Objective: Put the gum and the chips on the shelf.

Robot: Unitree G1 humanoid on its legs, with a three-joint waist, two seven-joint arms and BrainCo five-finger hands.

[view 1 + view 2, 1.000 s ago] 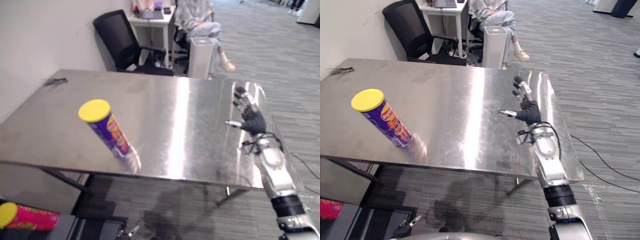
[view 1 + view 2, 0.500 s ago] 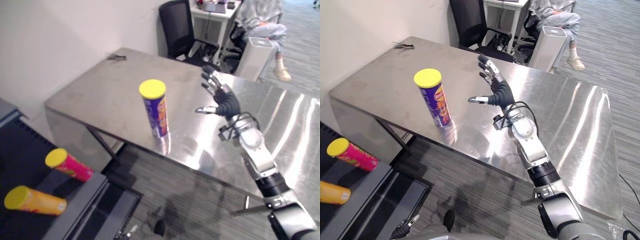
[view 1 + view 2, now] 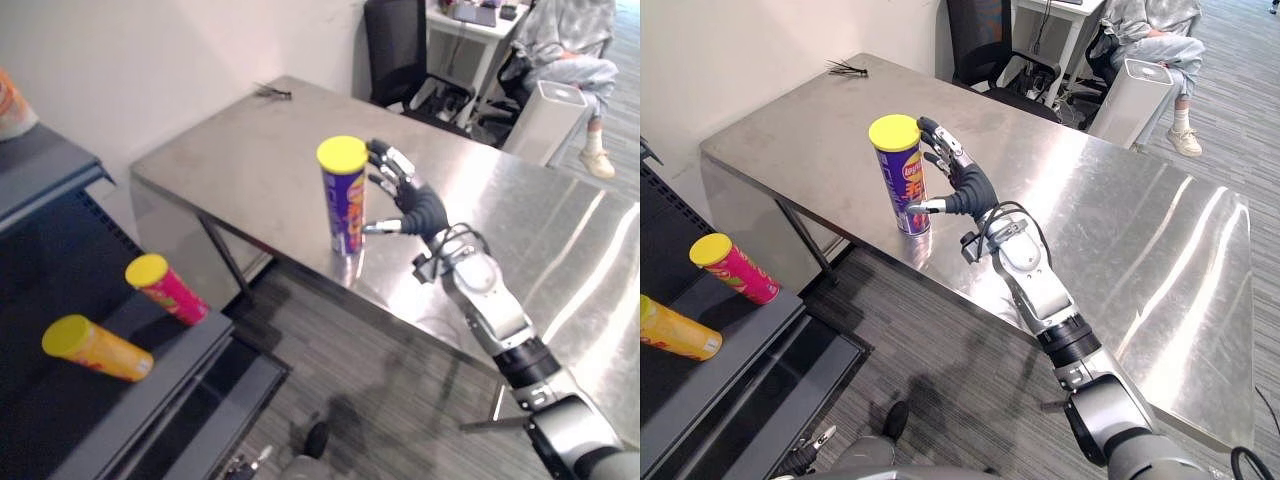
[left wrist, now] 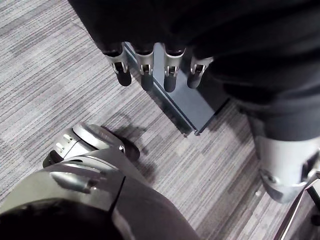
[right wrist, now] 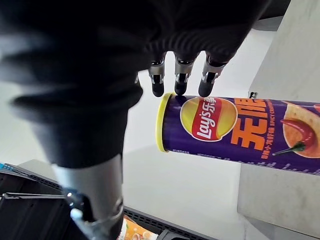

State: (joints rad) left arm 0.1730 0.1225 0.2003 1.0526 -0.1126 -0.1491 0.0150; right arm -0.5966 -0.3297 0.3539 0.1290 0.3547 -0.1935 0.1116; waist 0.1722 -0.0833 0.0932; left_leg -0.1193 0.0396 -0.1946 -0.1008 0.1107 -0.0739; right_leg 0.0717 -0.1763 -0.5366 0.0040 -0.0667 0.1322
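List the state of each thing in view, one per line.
purple chips can: upright on the table, lid on.
pink can: upright on the shelf, lid on.
orange can: upright on the shelf, lid on.
right hand: open, beside the purple chips can.
left hand: open, holding nothing.

Logo + big orange characters on purple chips can.

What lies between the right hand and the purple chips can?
Nothing. In the right eye view the open right hand is close beside the purple chips can, with only bare table under the narrow gap.
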